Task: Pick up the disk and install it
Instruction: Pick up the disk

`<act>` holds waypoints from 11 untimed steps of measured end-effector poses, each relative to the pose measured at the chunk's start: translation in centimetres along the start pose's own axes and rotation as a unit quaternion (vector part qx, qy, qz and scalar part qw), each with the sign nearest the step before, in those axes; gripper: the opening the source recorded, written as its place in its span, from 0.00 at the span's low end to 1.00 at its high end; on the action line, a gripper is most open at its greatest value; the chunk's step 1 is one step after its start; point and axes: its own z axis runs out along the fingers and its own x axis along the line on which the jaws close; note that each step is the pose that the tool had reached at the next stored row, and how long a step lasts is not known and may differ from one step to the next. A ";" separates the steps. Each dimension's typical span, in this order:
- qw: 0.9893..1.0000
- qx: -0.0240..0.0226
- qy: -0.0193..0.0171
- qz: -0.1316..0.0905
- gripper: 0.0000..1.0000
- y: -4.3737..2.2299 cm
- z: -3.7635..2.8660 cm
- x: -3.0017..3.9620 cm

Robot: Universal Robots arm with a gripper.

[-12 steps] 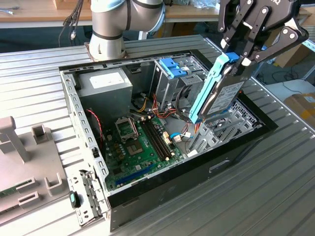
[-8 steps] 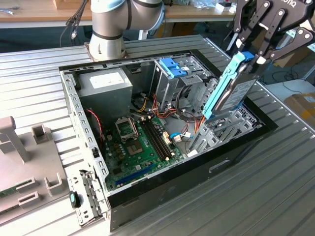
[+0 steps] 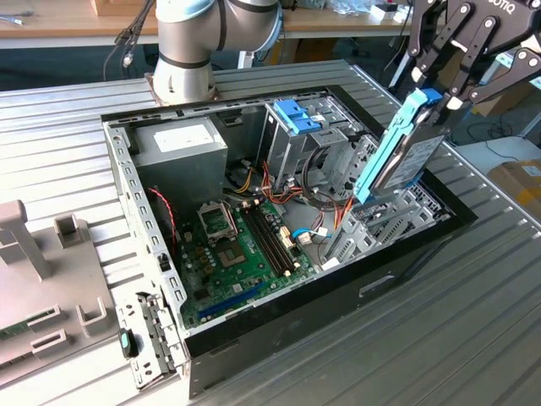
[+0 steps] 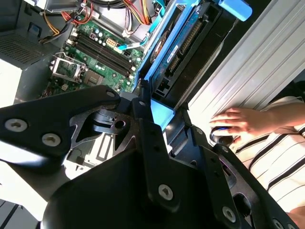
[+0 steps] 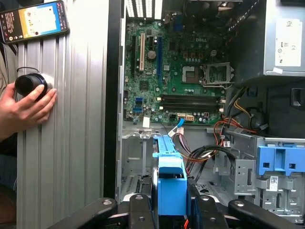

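Blue-framed, the disk hangs tilted above the open computer case, pinched at its tab end by the gripper (pickup done, 1 of 2 steps); it is not yet installed.

The support is a ribbed grey metal table. In the centre of the exterior view an open computer case lies on its side on it. At the lower left a pale grey fixture rests on the ribs, and at the upper left stands the arm's base. In the first wrist view a phone and a black knob, under a person's hand, lie beside the case.
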 end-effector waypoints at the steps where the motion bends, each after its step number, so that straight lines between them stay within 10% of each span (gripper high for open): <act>1: 1.000 0.000 0.000 0.000 0.36 0.00 0.03 0.00; 11: 1.000 0.001 0.000 0.005 0.36 -0.16 1.01 0.10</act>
